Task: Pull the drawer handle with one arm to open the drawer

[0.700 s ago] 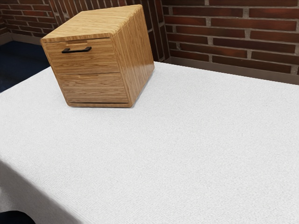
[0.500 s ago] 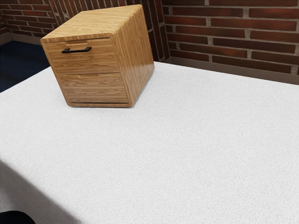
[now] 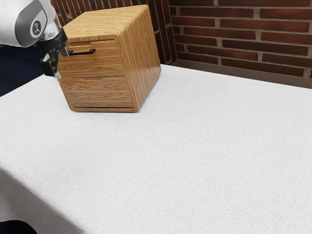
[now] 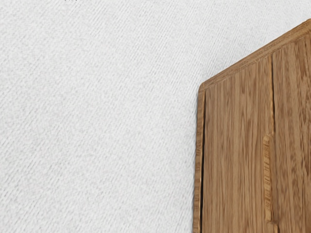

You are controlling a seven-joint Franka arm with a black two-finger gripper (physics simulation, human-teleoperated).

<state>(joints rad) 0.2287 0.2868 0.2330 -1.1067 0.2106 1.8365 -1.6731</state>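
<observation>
Black two-finger gripper (image 3: pixel 52 67) hangs at nine o'clock of the black bar handle (image 3: pixel 84 51) on the light-wood box cabinet (image 3: pixel 122 63); I cannot tell how wide its jaws are.

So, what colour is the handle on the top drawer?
The handle is black, against light wood. It shows best in the exterior view.
</observation>
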